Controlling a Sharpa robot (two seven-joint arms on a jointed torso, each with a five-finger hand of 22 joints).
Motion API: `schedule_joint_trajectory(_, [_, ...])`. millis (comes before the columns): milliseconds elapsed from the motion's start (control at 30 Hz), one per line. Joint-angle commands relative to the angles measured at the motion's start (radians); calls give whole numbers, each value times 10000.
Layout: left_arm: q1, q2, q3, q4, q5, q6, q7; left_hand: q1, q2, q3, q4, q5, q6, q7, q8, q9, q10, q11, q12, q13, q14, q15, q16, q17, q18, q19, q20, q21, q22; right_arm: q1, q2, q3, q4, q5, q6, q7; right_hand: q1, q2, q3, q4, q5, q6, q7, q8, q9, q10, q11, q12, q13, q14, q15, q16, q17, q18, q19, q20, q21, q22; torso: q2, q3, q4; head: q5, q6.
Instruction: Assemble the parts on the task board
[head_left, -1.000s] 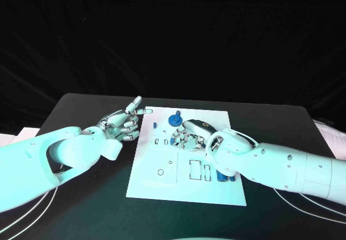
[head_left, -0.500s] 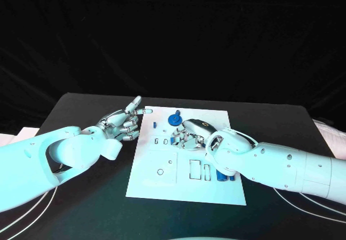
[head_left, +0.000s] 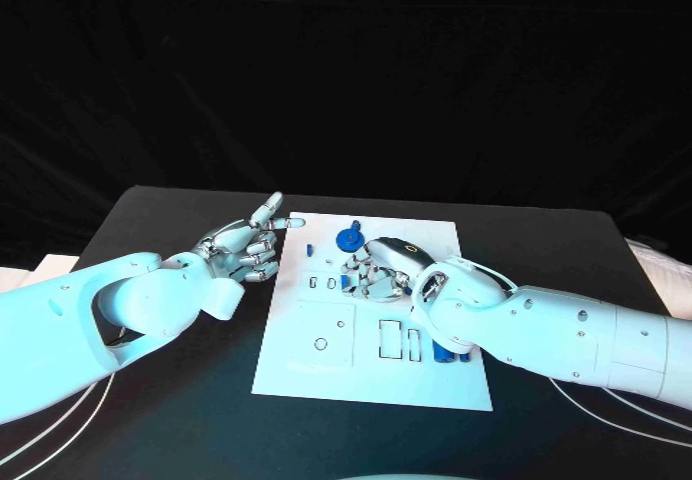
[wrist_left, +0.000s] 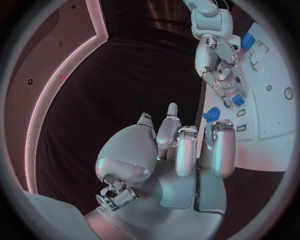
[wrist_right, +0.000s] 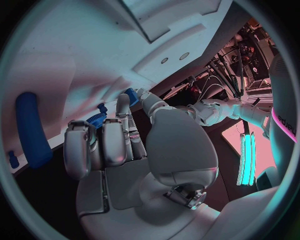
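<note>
White and flat, the task board (head_left: 325, 345) lies in the middle of the black table (head_left: 159, 215), with slots and small holes across its face. Near its far edge stands a blue gear (head_left: 348, 240), and just beyond that a small blue peg (head_left: 353, 221); more blue parts (head_left: 440, 352) sit along the board's right side, partly hidden under the right forearm. From the right wrist view a long blue rod (wrist_right: 32, 130) lies on the board close to that hand's fingers. The right hand (head_left: 384, 267) is down over the far middle of the board, just near of the gear, its fingers curled toward the surface; whether they pinch a small part there I cannot tell. In the left wrist view its fingertips sit among little blue pieces (wrist_left: 237, 100) on the board. The left hand (head_left: 248, 246) hangs over the table beside the board's left edge, holding nothing: most fingers are folded into the palm while one finger (head_left: 268, 209) points up and away
</note>
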Motion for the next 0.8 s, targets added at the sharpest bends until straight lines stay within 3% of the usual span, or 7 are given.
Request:
schedule_joint_trajectory(33, [13,27,8,-17,-338,102,-30,111,-8,-8,-36,12,-34,4,-45,9,-48,-1,45,11,1052,85,24,2635,-91,421,63,-23,1362,-7,-147,8,300,291,-574,595,-67,-91,-254,96,-149,-147,29,-37,-11,-50,41,72,13,356,60,-55,22,32,-35,71,-56,310,-3,16,13,12,18])
schedule_joint_trajectory(267, [13,75,7,-64,-1243,-103,-428,178,-97,-48,-129,-8,-20,-3,-26,38,-64,-5,16,-28,1052,83,24,2635,-77,390,64,-54,1302,145,-710,111,1058,1120,-933,1502,-67,-69,-739,257,-132,-271,51,-10,8,-115,64,206,68,359,82,-90,22,35,-35,97,-68,306,-29,-5,-2,21,72])
schedule_joint_trajectory(367, [13,123,7,-134,-1765,-184,-790,294,-222,-88,-280,20,68,-36,63,99,-107,-30,-43,-99,1052,66,24,2635,-56,344,54,-100,1218,294,-990,155,1333,1866,-1214,2060,18,10,-824,274,-40,-257,44,12,18,-119,56,251,84,357,79,-122,-2,35,-33,98,-69,308,-31,12,-8,32,120])
schedule_joint_trajectory(533, [18,213,4,-341,-2554,-235,-2024,1160,-110,404,-1029,196,164,-131,380,301,-382,-124,-407,-514,1052,-28,24,2635,50,100,-31,-351,765,838,-1535,221,1636,4138,-1484,2727,436,358,-775,189,88,-161,19,70,42,-136,14,299,80,291,45,-436,-300,103,-207,76,-232,40,-107,46,-50,30,194])
schedule_joint_trajectory(567, [33,261,2,-425,-2884,-134,-2514,1322,-120,550,-1201,231,140,-144,468,358,-499,-140,-566,-694,1052,-45,24,2635,74,40,-53,-416,654,1063,-1703,230,1652,5107,-1416,2815,552,480,-726,163,65,-97,11,102,53,-131,2,306,69,250,33,-601,-453,135,-294,65,-317,-94,-168,55,-64,9,193])
schedule_joint_trajectory(667, [170,397,-1,-627,-3765,338,-3610,1430,-159,772,-1391,248,144,-194,696,496,-834,-183,-1030,-1210,1052,-81,24,2635,167,-191,-84,-659,238,1447,-2004,238,1633,6683,-1252,2920,662,648,-677,155,59,50,-10,173,74,-106,-22,318,43,124,12,-1098,-919,238,-581,44,-597,-530,-256,61,-93,23,199])
schedule_joint_trajectory(800, [493,661,-8,-942,-5122,1029,-5219,1519,-128,1266,-1552,235,-137,-194,1073,749,-2144,-184,-2775,-3027,928,-89,-188,2340,433,-904,-123,-1432,-980,1857,-2323,240,1504,8147,-951,2983,836,817,-555,114,32,121,5,191,57,-361,-5,55,-184,-383,20,-2826,-2418,563,-1559,30,-1670,-2034,-389,92,-134,16,201])
